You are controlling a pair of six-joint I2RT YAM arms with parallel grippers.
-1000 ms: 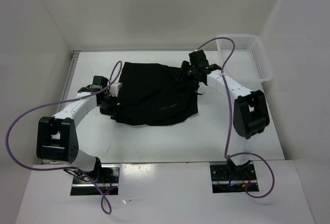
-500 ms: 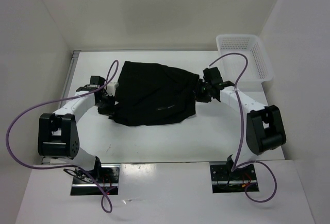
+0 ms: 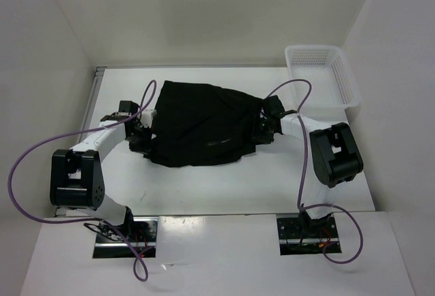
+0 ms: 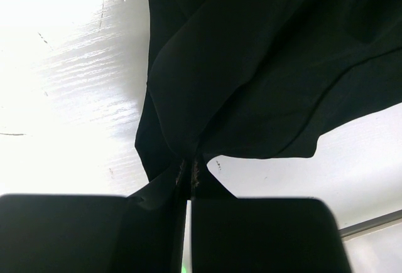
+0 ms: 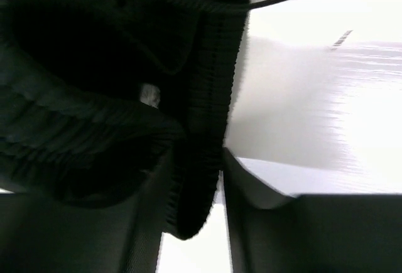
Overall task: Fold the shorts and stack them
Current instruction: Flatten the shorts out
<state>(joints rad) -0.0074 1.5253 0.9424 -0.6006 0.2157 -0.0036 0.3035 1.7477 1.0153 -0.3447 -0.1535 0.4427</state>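
Observation:
The black shorts lie spread on the white table, mid-back. My left gripper is at their left edge, shut on a pinch of fabric. In the left wrist view the cloth runs away from the closed jaws. My right gripper is at the right edge. In the right wrist view the ribbed waistband hangs between its fingers, which close on it at the tips. A faint pale mark shows on the fabric near the front edge.
A white plastic basket stands at the back right corner. White walls enclose the table on the left, back and right. Purple cables loop off both arms. Bare table lies in front of the shorts.
My right gripper carried the right edge of the shorts from the back down and to the right, then eased slightly left. The shorts now lie flatter and wider. My left gripper has barely moved.

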